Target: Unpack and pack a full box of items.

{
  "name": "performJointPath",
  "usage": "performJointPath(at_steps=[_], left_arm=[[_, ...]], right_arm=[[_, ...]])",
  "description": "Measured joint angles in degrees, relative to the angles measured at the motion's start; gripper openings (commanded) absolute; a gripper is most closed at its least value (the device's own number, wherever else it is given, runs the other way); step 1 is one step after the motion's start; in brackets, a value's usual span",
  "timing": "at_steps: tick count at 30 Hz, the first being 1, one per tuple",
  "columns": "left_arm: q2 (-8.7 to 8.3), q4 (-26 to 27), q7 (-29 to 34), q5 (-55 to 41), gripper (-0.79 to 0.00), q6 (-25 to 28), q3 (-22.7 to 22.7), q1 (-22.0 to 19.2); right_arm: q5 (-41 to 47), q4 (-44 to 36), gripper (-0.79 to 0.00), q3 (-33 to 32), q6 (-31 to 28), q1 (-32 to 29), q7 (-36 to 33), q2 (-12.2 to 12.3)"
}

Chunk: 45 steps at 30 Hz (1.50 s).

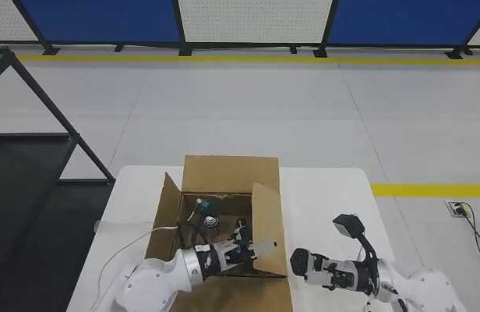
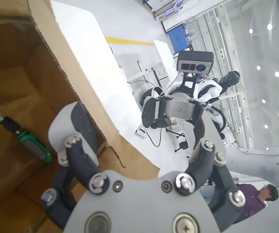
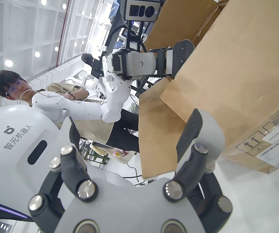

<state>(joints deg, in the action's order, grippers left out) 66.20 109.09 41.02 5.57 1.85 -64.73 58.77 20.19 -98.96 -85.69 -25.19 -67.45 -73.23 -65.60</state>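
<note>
Left fingers [image 2: 81, 120] wide astride box [image 1: 231, 165] flap edge, right fingers [image 3: 200, 134] wide, beside box on table [image 1: 326, 195]

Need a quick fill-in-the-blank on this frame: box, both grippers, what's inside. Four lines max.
1. The open box stands on a ____ table.
2. The left gripper is ____ and straddles the box's side flap.
3. The tool lying in the box has a ____ handle.
4. The right gripper, open beside the box, holds ____.
Missing words: white; open; green; nothing.
</note>
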Motion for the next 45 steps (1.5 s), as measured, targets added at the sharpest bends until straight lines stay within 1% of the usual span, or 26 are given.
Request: performJointPath(at_steps=[5,7,10,17,19,22,24,28,32,40,45], left_arm=[[0.58,1.07,-1.44,0.87,0.0,0.22,2.61,-1.97],[0.83,1.0,-1.7,1.24,0.0,0.46,3.82,-2.87],[1.08,0.58,-1.66,1.53,0.0,1.17,4.91,-3.9],[1.08,0.56,-1.65,1.59,0.0,1.22,4.92,-3.92],[1.08,0.56,-1.65,1.59,0.0,1.21,4.92,-3.91],[1.22,0.45,-2.6,1.56,0.0,1.5,5.39,-3.63],[1.5,0.0,-2.88,1.11,0.0,1.68,6.35,-4.2],[2.45,-2.39,-3.47,0.25,0.0,1.91,9.56,-6.99],[3.49,-5.14,-4.59,-0.41,0.0,2.38,12.62,-9.6],[5.78,-11.24,-7.74,-1.09,0.0,3.87,18.53,-13.17],[7.07,-14.33,-8.93,-1.82,0.0,4.85,20.89,-14.93]], right_arm=[[2.53,-1.94,0.0,-3.11,-2.16,-3.18,-0.42,0.69],[2.81,-2.63,0.0,-4.63,-2.1,-4.77,0.23,0.97],[2.63,-2.82,0.0,-5.02,-1.87,-5.15,0.59,1.03],[2.64,-2.85,0.0,-4.92,-1.88,-5.13,0.62,1.01],[3.11,-3.76,0.0,-4.41,-2.3,-5.49,1.53,1.01],[5.97,-4.84,0.0,-4.71,-3.86,-6.09,-0.54,1.29],[7.59,-5.3,0.0,-5.55,-4.03,-6.66,-1.84,1.56],[10.11,-7.64,0.0,-7.83,-3.12,-8.84,-2.75,2.32],[12.11,-9.56,0.0,-10.58,-3.87,-12.21,-2.0,3.06],[12.53,-10.6,0.0,-15.02,-6.22,-18.23,0.34,4.2],[11.75,-10.79,0.0,-15.88,-6.1,-19.8,0.23,4.76]])
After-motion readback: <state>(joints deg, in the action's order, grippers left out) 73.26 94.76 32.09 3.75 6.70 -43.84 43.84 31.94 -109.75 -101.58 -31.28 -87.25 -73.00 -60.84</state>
